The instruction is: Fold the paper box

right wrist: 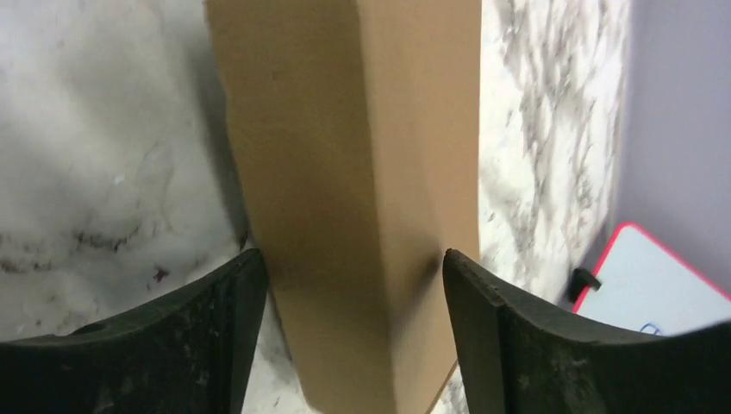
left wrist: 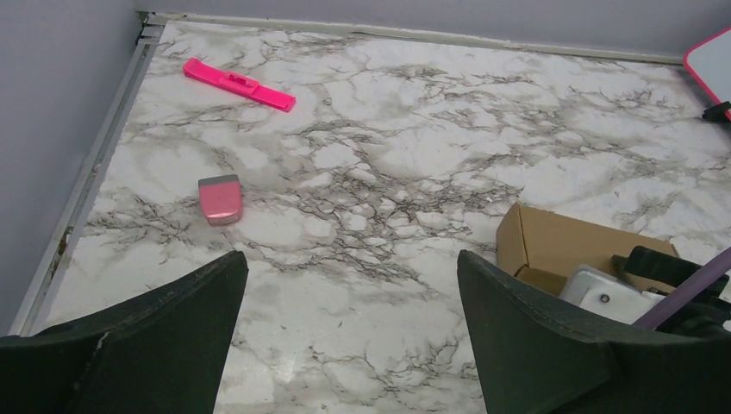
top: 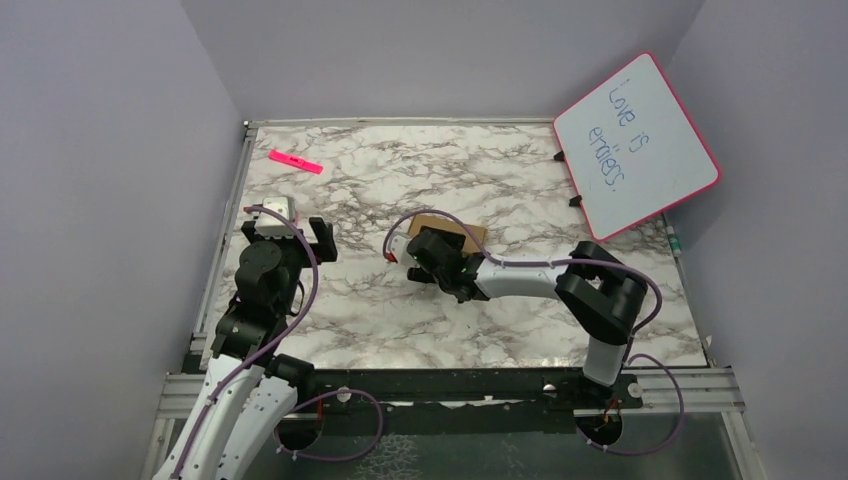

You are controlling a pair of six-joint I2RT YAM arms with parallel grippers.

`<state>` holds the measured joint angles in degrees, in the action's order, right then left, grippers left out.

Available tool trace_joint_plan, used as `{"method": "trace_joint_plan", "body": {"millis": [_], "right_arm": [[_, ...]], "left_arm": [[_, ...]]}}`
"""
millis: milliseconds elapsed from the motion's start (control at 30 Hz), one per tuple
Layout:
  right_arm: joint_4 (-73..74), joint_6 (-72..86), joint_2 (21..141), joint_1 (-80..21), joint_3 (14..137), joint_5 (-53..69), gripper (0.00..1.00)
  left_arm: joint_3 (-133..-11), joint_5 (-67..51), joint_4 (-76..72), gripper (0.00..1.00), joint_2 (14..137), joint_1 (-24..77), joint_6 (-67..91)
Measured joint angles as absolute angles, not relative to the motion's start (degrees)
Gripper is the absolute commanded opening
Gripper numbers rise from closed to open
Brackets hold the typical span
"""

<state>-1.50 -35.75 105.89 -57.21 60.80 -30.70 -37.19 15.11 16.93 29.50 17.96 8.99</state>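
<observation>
Left arm (top: 262, 285) and right arm (top: 520, 275): white link shells alternating with bulky black joint housings. Purple cables (top: 314, 275) are looping along both arms and trailing down to the bases. Left gripper (left wrist: 349, 256) and right gripper (right wrist: 347, 254) are showing matte black, wedge-shaped fingers (left wrist: 164, 345), faintly scuffed and dusty. A silver plate (left wrist: 603, 297) with a small screw is showing at the right wrist.

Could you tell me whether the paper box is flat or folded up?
Folded up: the paper box shows a top and an end face meeting at a crease. Whether every flap is closed, cannot tell.
</observation>
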Motion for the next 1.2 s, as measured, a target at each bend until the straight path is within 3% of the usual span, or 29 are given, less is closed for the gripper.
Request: {"method": "trace_joint_plan", "body": {"millis": [333,567,933,1200], "right_arm": [[8.6,-19.4,91.9,-57.4,55.7,-24.4,1.00],[7.7,-7.6,77.4,-54.0,52.3,-22.1,1.00],[10.9,9.0,41.0,-52.1,42.7,-39.3,1.00],[13.5,11.7,20.9,-52.1,39.5,-43.8,1.00]], "left_arm": [[-37.0,15.0,16.9,0.99,29.5,17.9,9.2],[-36.1,13.5,16.9,0.99,27.9,17.9,10.2],[-35.1,14.4,16.0,0.99,11.5,17.8,12.7],[-33.0,18.8,13.4,0.99,1.0,17.8,13.0]]}}
